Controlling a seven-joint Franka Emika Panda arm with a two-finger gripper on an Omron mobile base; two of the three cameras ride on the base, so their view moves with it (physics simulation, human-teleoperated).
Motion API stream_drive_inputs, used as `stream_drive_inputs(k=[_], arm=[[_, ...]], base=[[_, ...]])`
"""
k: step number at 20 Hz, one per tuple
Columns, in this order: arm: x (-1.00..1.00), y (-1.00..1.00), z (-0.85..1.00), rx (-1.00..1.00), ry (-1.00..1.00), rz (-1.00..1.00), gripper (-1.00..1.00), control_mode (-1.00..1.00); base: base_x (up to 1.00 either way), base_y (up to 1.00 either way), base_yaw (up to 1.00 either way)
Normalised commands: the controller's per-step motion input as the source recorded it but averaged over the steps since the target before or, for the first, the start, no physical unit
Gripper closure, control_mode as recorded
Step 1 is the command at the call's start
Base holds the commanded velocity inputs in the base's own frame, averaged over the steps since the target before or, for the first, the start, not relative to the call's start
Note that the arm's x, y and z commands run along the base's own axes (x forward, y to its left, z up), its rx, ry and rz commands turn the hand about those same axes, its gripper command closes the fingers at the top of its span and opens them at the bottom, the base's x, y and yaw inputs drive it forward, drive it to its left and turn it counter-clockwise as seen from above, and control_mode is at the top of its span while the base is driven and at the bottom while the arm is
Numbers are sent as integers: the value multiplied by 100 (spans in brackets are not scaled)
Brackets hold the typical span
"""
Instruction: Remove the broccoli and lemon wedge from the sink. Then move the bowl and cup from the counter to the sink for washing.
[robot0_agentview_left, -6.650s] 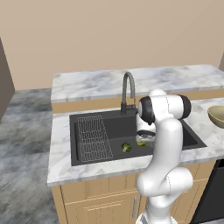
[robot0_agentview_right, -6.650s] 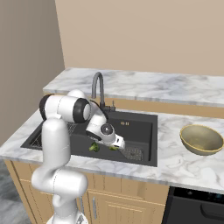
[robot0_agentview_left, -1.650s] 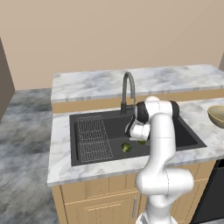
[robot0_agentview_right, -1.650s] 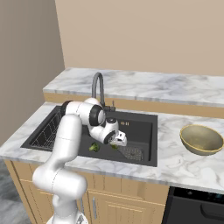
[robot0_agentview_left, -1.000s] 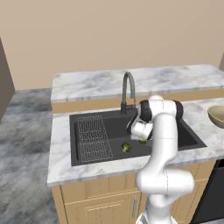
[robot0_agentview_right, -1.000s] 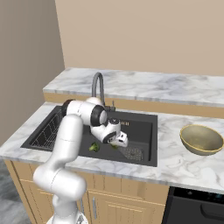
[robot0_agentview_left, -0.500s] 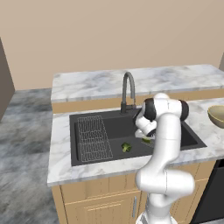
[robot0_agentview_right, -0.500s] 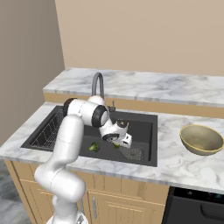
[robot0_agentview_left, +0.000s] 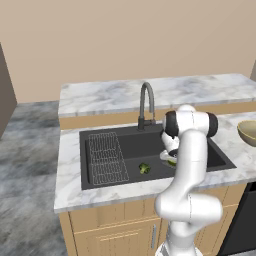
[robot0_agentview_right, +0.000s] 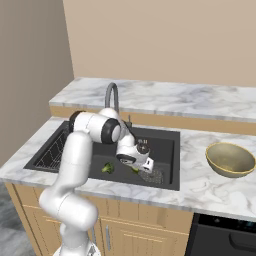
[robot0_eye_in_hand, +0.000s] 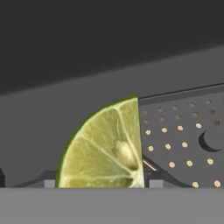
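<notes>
Yellow-green lemon wedge (robot0_eye_in_hand: 105, 148) sits between partly spread fingers (robot0_agentview_right: 136, 167), grip unclear, and could slip onto the sink (robot0_agentview_right: 165, 137) strainer (robot0_eye_in_hand: 183, 144).

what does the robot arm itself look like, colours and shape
The arm is glossy white, built of thick rounded tube-like links with dark bands at the joints, most clearly at the big elbow. It rises from a bulbous white base. The claw sits on a small white hand with dark details. No cables or markings are visible.
</notes>
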Motion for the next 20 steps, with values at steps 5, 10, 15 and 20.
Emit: stream_drive_inputs(k=[5,10,15,20], arm=[[-2,-11,38,0,0,4,100,-100],[-4,-16,37,0,0,4,100,-100],[-10,-20,35,1,0,3,100,-100],[-15,-13,37,4,-1,3,100,-100]], base=[[0,0,0],[0,0,0],[0,0,0],[0,0,0]])
